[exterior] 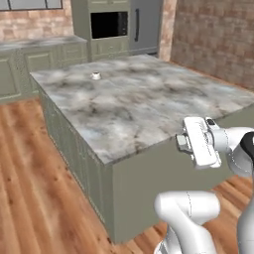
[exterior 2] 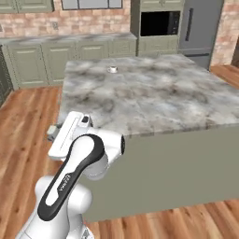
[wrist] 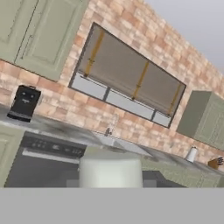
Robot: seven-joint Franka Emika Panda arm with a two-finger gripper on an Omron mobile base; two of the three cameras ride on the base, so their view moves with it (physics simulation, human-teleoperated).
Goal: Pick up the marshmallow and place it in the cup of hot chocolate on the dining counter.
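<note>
Small pale lettering runs along the dark link of the arm in the right base view, too small to read; no other writing can be made out.

The cup of hot chocolate stands on the dining worktop, near its far left corner in the left base view. It is so small there that its handle and its liquid are hard to tell. The tool hangs off the near edge of the dining worktop, just outside its rim and about level with its top. It points away to the left, well apart from the cup, which lies diagonally across the marble from it. In the right base view the tool sits beside the near left corner of the dining worktop, and the white hand and the dark elbow hide part of it.

In the hand view a pale, soft-looking block sits between the two dark fingertips, its lower part cut off. It is probably the marshmallow, though it looks rounded here. The jaws are closed in on it, gripping it from both sides
</note>
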